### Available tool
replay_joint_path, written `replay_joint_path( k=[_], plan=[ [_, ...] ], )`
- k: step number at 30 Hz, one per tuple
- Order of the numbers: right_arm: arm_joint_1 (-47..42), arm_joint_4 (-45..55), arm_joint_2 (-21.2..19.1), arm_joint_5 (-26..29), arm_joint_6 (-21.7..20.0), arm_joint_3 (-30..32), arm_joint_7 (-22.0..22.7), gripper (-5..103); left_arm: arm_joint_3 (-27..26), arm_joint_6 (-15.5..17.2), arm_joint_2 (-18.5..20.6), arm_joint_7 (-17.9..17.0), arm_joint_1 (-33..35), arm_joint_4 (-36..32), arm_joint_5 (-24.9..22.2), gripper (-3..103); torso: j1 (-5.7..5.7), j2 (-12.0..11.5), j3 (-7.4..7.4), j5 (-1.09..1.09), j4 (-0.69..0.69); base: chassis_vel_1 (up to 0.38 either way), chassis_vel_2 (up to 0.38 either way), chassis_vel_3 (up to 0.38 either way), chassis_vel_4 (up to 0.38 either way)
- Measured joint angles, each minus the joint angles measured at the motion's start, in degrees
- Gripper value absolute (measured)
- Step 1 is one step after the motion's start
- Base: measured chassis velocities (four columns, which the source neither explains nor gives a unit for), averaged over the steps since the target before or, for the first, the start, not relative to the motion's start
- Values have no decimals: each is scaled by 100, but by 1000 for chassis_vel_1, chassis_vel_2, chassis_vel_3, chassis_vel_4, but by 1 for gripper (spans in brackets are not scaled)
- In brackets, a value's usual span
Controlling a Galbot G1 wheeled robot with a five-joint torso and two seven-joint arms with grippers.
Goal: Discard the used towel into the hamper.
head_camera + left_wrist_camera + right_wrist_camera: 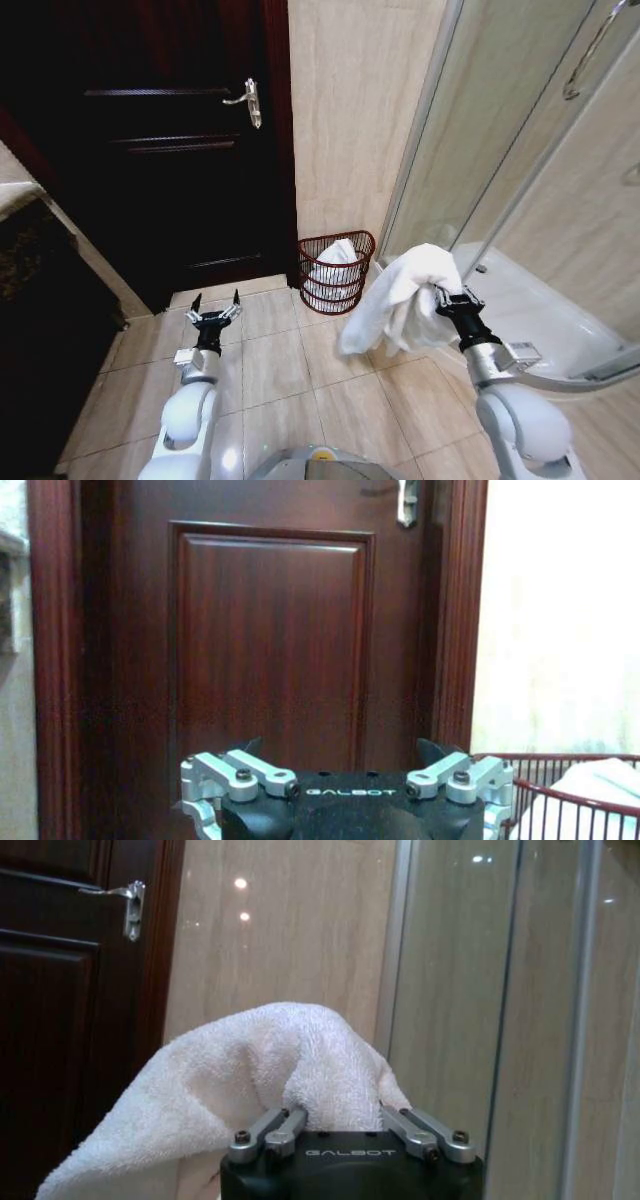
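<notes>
Right hand [443,296] clamped on white towel [400,295], cloth bunched above fingers, loose end hanging down toward floor tiles [330,390]. Towel held in air beside glass shower enclosure [480,150], near hamper [335,271] but apart from it. Hamper stood on floor against beige wall, between dark door [170,140] and shower; white cloth already lay inside. Left hand [215,312] hovered low over tiles before door, fingers spread wide, holding nothing.
</notes>
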Motion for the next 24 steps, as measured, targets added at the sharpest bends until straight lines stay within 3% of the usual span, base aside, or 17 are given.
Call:
replay_joint_path(
  k=[7, 24],
  plan=[
    [-125, -119, 38, -41, 127, 3, -10, 20, 195, 75, 19, -512, 36, -58, 26, 100, 0, 0, 0, 0, -2, 0, 0, 0, 0],
    [-181, -124, 162, -23, 374, 5, -35, 20, 493, 34, 47, -628, 6, 160, 32, 100, 0, 0, 0, -1, -2, 61, 57, -47, -45]
  ],
)
